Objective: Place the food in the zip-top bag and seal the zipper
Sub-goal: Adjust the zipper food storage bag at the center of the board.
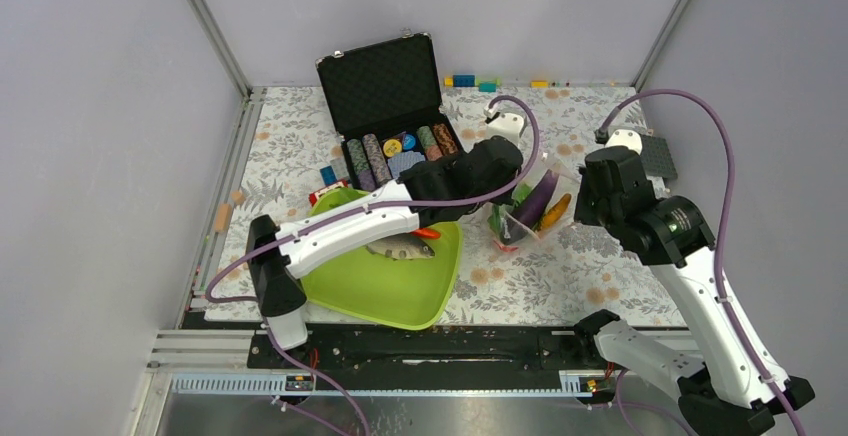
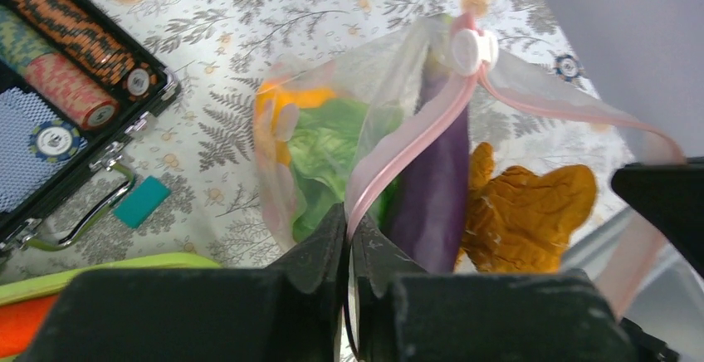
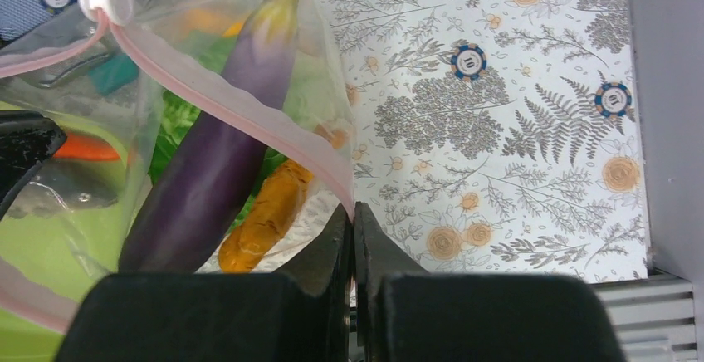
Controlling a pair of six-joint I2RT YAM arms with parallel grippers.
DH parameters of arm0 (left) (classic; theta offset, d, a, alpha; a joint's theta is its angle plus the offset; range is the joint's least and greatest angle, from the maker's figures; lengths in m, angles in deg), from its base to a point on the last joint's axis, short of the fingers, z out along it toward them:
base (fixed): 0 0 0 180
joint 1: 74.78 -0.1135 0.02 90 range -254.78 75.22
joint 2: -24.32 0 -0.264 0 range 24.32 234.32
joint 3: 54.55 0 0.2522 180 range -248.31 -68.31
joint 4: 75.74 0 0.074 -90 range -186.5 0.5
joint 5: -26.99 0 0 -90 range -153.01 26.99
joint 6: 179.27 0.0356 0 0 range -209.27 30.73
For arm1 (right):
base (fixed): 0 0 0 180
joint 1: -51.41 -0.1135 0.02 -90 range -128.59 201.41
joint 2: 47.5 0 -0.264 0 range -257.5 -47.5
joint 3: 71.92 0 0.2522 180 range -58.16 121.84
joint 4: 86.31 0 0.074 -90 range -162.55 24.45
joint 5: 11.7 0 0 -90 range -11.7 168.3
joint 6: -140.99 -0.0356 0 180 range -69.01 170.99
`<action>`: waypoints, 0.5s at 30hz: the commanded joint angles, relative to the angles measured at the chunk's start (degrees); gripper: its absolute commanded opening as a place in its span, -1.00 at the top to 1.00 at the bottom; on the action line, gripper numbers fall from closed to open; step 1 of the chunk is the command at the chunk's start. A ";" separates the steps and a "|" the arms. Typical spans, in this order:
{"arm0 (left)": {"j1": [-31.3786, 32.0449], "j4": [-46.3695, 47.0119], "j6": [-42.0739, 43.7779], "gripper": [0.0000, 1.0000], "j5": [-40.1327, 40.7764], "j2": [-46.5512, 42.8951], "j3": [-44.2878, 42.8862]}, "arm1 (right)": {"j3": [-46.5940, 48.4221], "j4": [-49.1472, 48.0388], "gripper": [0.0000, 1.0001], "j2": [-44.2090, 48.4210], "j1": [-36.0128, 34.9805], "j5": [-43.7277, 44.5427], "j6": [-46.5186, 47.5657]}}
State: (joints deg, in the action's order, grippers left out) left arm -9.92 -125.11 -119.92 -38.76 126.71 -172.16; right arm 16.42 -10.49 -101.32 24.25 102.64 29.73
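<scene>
Holding zip-top bag [image 2: 378, 71] open with left gripper [image 2: 349, 231] and right gripper [image 3: 354, 225] clenched on zipper [image 2: 415, 142]; next, release one, fetch fish [image 1: 400, 247].

Between your left pincer [image 2: 349, 225] and right pincer [image 3: 353, 217] sits the zip-top bag [image 2: 390, 63], eggplant [image 2: 436, 188] and lettuce [image 2: 324, 150] in it; left of the left pincer lies the tray [image 1: 400, 296] bearing the fish [image 1: 400, 247], beyond it the chip case [image 1: 385, 81]

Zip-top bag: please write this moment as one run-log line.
left claw: shut on zipper; right claw: shut on zipper; zip-top bag: open; fish: on tray
</scene>
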 commanded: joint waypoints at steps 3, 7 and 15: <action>-0.09 9.38 2.55 0.82 -6.24 -6.34 1.68 | 1.21 -4.44 1.00 2.60 0.00 -4.05 0.46; -0.15 10.33 2.88 0.79 -7.39 -6.41 0.74 | 2.66 -4.82 1.00 2.74 0.00 -5.66 0.37; -0.17 10.24 3.49 -0.68 -6.36 -9.57 4.87 | 2.68 -4.76 1.00 2.21 0.02 -7.72 -0.35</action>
State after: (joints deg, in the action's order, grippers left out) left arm -9.94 -117.68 -117.06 -45.15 122.57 -169.84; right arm 16.99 -13.29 -99.09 24.25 96.30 29.75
